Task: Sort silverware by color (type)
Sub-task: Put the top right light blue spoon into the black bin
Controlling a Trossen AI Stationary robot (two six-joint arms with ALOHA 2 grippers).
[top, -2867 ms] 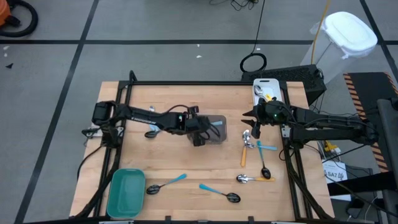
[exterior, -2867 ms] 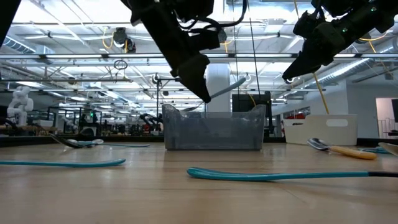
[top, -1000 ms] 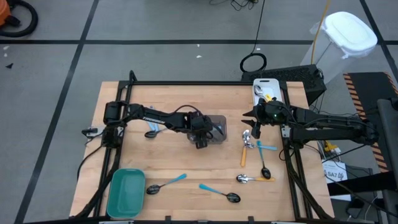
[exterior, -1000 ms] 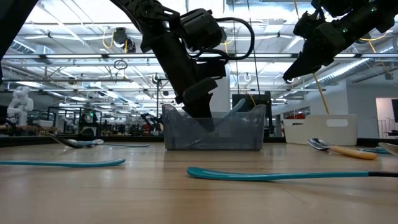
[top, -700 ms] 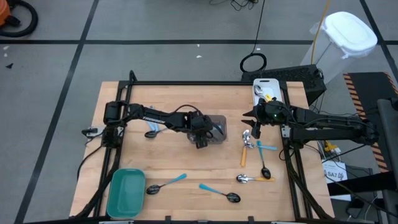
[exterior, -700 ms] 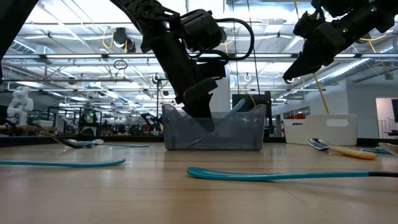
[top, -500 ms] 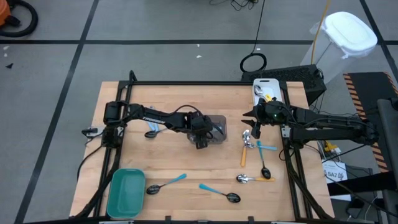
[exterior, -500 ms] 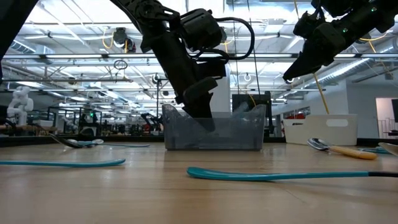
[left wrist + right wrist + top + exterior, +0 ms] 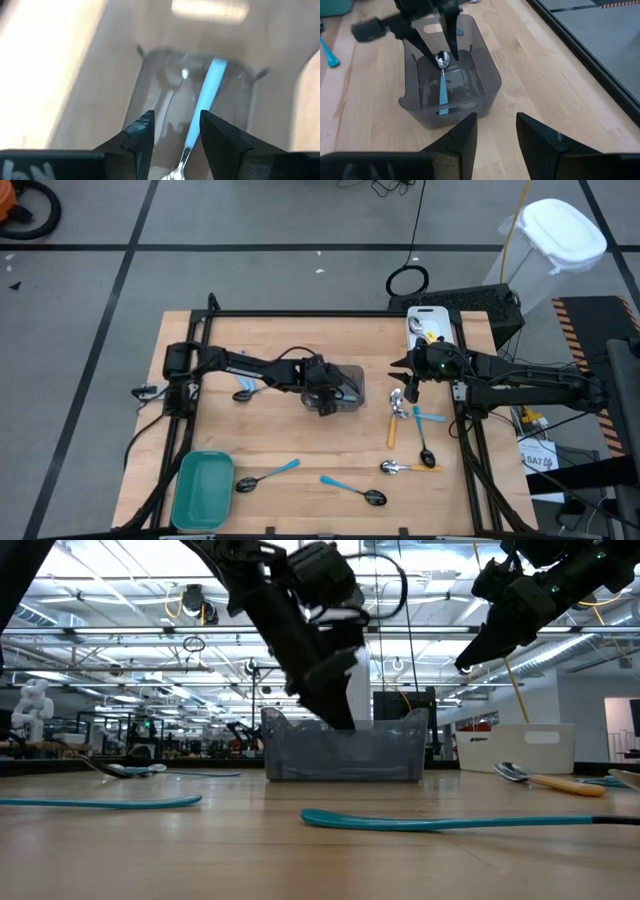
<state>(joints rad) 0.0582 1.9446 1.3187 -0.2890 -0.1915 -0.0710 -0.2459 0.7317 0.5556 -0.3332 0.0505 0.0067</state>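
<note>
Left tool (image 9: 325, 392) is seen from above over the grey bin (image 9: 349, 386), while the right tool (image 9: 407, 383) waits over spoons (image 9: 420, 435) lying on the table (image 9: 270, 345).

At table height, the left tool (image 9: 335, 705) is placed at the bin (image 9: 343, 748) rim.

From the left wrist, the fingers (image 9: 142, 132) are parted and empty; a blue-handled spoon (image 9: 200, 117) lies in the bin, its long axis along the bin, bowl nearest the tool.

From the right wrist, open fingers (image 9: 465, 132) are shown. Such spoons are judged light, stiff and slippery; the thin handle should be pinched.
</note>
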